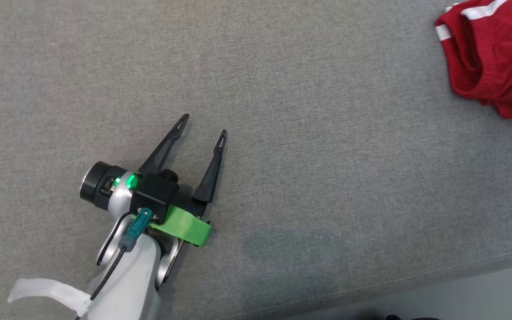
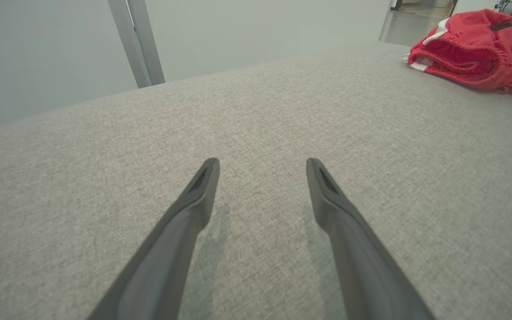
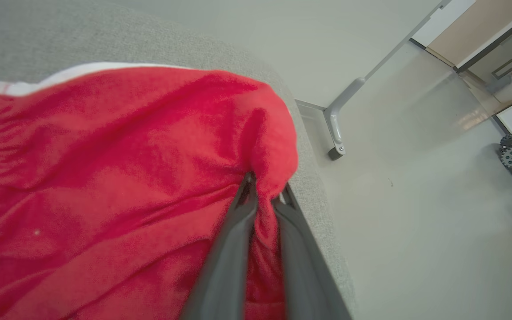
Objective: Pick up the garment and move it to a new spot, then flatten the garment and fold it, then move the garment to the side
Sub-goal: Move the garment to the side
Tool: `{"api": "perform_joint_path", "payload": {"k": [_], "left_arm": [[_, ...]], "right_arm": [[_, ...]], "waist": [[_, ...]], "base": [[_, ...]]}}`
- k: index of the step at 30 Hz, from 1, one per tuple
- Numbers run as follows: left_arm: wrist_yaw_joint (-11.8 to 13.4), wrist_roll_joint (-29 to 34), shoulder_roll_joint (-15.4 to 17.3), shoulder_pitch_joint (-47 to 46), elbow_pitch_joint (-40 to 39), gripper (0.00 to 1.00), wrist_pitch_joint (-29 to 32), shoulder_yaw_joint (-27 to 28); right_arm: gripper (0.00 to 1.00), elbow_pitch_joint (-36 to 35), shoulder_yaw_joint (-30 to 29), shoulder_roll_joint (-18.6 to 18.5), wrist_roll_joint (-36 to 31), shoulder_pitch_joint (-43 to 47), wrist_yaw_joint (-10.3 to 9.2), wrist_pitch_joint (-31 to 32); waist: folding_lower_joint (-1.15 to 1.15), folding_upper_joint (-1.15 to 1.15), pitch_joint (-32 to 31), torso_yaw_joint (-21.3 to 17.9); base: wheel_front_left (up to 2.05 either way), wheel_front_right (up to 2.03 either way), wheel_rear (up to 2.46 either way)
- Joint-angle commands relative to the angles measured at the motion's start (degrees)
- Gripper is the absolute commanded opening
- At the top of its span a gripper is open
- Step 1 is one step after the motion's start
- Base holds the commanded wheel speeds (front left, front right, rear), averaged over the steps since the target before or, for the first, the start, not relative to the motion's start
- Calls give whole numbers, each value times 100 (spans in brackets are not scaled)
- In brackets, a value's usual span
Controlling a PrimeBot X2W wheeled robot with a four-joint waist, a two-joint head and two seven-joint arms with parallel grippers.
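A: The left fingers (image 1: 215, 164)?
B: Spread apart over the grey bench (image 1: 327, 178).
A: The right fingers (image 3: 242, 209)?
B: Clenched on a fold of the red garment (image 1: 491, 53); the rest lies bunched on the bench, well right of the left fingers.

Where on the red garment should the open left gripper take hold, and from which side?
Probably the garment's gathered waistband, coming in low from the left gripper side: it stands up as a thick ridge facing that way, while the right gripper pinches a fold on the far side.
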Motion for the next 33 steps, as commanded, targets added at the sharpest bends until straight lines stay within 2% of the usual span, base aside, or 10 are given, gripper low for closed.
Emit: {"api": "perform_joint_path", "payload": {"k": [1,2,8,11,15,19,23,33], "left_arm": [[-31,33,27,-72,-30,100,-2,13],[-30,41,20,-82,-31,100,-2,14],[17,16,-22,-25,25,100,-3,59],[43,-13,-42,30,52,100,-2,89],[115,-80,-70,149,104,100,-2,217],[192,-146,-112,302,128,100,-3,378],[244,-186,-137,443,187,100,-3,552],[374,-277,-183,836,298,100,-3,1068]], "right_arm": [[45,32,-209,-136,-120,-143,-12,-1],[99,22,-351,-193,-215,-156,-11,-1],[100,-238,-1415,-271,-903,122,-12,-1],[100,-440,-1744,-82,-1142,259,-11,-1],[100,-1111,-1955,474,-1250,599,-12,-1],[100,-1702,-1733,1053,-1189,1052,-11,-1],[100,-2143,-1344,1472,-876,1535,-12,-1],[100,-2851,-639,2102,-63,2657,-12,-1]], "waist": [[-1,0,236,253],[-1,0,232,260],[-1,0,41,248],[-1,0,-74,244],[-1,0,-353,220],[-1,0,-667,234],[-1,0,-939,290],[-1,0,-1530,549]], "base": [[0,0,0],[0,0,0],[0,0,0],[0,0,0],[0,0,0],[0,0,0],[0,0,0],[0,0,0]]}}
